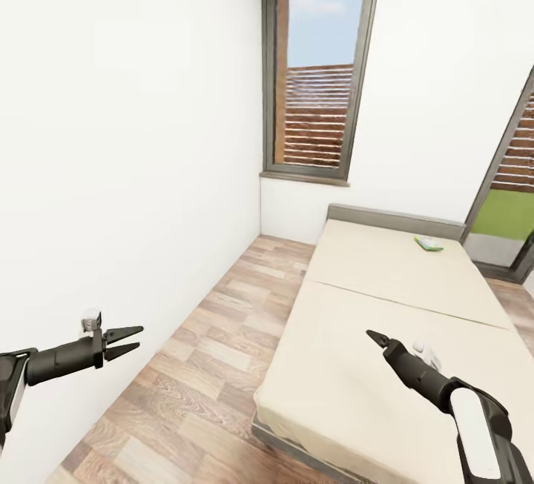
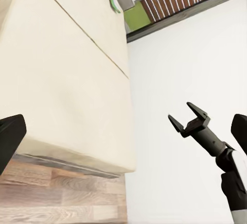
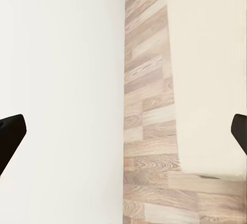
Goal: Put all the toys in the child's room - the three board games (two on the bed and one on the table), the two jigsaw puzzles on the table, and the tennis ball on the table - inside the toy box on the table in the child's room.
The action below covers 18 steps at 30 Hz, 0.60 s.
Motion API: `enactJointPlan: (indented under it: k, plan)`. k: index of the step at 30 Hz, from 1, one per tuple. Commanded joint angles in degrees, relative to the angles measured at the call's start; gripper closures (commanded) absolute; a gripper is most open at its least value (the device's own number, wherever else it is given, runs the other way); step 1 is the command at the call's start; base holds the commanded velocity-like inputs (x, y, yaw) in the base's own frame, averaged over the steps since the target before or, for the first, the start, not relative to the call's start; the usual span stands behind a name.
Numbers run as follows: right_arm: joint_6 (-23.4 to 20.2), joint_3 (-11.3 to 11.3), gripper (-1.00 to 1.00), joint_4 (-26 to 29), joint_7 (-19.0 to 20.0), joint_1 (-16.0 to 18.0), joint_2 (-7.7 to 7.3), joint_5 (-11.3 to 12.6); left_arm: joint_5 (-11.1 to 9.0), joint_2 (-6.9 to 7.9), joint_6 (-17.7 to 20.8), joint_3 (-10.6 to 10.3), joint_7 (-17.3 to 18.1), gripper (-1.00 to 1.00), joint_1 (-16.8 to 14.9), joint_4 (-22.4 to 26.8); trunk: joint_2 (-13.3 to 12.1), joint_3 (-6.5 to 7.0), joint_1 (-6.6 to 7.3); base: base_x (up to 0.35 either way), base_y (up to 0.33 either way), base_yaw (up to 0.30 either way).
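A white-green board game (image 1: 428, 244) lies flat near the far end of the bed (image 1: 386, 299), close to the headboard; it also shows as a green sliver (image 2: 112, 1) in the left wrist view. My left gripper (image 1: 124, 341) hangs open and empty over the floor beside the left wall. My right gripper (image 1: 380, 339) is held over the near part of the mattress, well short of the game. In the left wrist view the right gripper (image 2: 189, 119) stands open with nothing in it. The table, toy box, jigsaw puzzles and tennis ball are out of view.
A strip of wood-plank floor (image 1: 215, 343) runs between the white wall (image 1: 111, 173) and the bed. A tall window (image 1: 319, 69) is in the far wall, and a glass door (image 1: 512, 202) stands at the right behind the bed.
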<state>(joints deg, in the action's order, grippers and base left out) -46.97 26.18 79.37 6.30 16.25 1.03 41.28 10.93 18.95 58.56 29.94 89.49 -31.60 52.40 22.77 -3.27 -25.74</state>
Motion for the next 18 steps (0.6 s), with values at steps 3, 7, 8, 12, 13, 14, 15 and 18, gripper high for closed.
enactJointPlan:
  k: [3, 7, 8, 12, 13, 14, 15, 18]
  plan:
    - [-0.3, 0.19, -1.0, -0.01, 0.47, 0.09, 0.05, -0.32, 0.59, -0.11, 0.59, 0.06, 0.51, -1.0, -0.04, 0.07, 0.15, -0.18, -0.04, 0.0, -0.19, -0.277]
    - [-0.31, 0.19, -1.0, -0.01, 0.45, 0.09, 0.03, -0.27, 0.64, -0.2, 0.56, 0.04, 0.51, -1.0, -0.04, 0.07, 0.15, -0.26, -0.04, 0.0, -0.258, -0.277]
    - [-0.31, 0.19, -1.0, -0.01, 0.45, 0.09, 0.03, -0.26, 0.65, -0.24, 0.57, 0.04, 0.51, -1.0, -0.04, 0.07, 0.15, -0.28, -0.04, 0.0, -0.28, -0.277]
    - [-0.32, 0.19, -1.0, -0.01, 0.43, 0.09, -0.01, -0.24, 0.66, -0.43, 0.54, 0.03, 0.51, -1.0, -0.04, 0.07, 0.15, -0.36, -0.04, 0.0, -0.29, -0.277]
    - [-0.32, 0.19, -1.0, -0.01, 0.42, 0.09, 0.0, -0.24, 0.66, -0.45, 0.55, 0.03, 0.51, -1.0, -0.04, 0.07, 0.15, -0.39, -0.04, 0.0, -0.294, -0.277]
    - [-0.32, 0.19, -1.0, -0.01, 0.4, 0.09, 0.01, -0.23, 0.63, -0.46, 0.54, 0.03, 0.51, -1.0, -0.04, 0.07, 0.15, -0.41, -0.04, 0.0, -0.295, -0.277]
    - [-0.32, 0.19, -1.0, -0.01, 0.4, 0.09, 0.01, -0.23, 0.64, -0.47, 0.53, 0.03, 0.51, -1.0, -0.04, 0.07, 0.15, -0.43, -0.04, 0.0, -0.295, -0.277]
    - [-0.27, 0.19, -1.0, -0.07, 0.39, 0.09, 0.02, -0.28, 0.65, -0.48, 0.53, 0.03, 0.51, -1.0, -0.04, 0.07, 0.15, -0.49, -0.04, 0.0, -0.297, -0.277]
